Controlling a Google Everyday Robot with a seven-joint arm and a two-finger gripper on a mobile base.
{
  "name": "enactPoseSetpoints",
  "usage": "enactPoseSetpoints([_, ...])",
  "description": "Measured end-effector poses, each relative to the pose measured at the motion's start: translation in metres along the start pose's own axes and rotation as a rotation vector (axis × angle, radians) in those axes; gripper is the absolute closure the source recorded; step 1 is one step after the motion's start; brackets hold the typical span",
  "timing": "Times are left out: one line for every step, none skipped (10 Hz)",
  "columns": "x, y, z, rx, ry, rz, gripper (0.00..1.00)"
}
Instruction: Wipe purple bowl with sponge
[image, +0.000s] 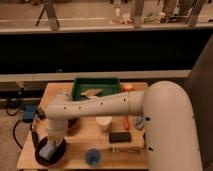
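1 view only, looking down over the robot's white arm (100, 106) onto a wooden tabletop (80, 146). The arm reaches across to the front left corner, and its tool (52, 142) hangs over the bowl (59, 153), a dark, glossy dish sitting at the tabletop's front left edge. Inside the bowl lies the sponge (48, 151), a pale blue block directly under the tool's tip and seemingly pressed between tool and bowl floor. Whether the fingers are clamped on the sponge or merely resting above it, I cannot tell.

As for progress, the sponge is already in the bowl and the tool is down on it, so the fetching and carrying look finished. My reading is that the wiping itself is in hand: sponge in contact with the inner surface, toward the left side of the dish. How much of the surface has been covered cannot be judged. What seems left is sweeping the sponge round the rest of the interior, then lifting clear.

Other things stand well apart from the work: a blue cup (92, 157) at the front edge, a black block (120, 136) to its right, a white cup (104, 123) mid-table, and a green tray (79, 89) at the back
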Motion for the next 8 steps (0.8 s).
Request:
enactPoseSetpoints([0.001, 0.006, 0.0, -0.001, -0.001, 0.012, 1.0])
enactPoseSetpoints([0.003, 0.013, -0.001, 0.0, -0.001, 0.025, 1.0])
enactPoseSetpoints([0.004, 0.02, -0.003, 0.0, 0.001, 0.037, 1.0])
enactPoseSetpoints([0.004, 0.026, -0.005, -0.001, 0.002, 0.046, 1.0])
enactPoseSetpoints([0.003, 0.028, -0.006, -0.002, 0.001, 0.048, 1.0])
enactPoseSetpoints([0.001, 0.032, -0.008, 0.0, -0.002, 0.049, 1.0])
enactPoseSetpoints([-0.001, 0.037, -0.01, 0.002, -0.003, 0.052, 1.0])
enactPoseSetpoints([-0.005, 0.038, -0.013, 0.004, -0.004, 0.045, 1.0])
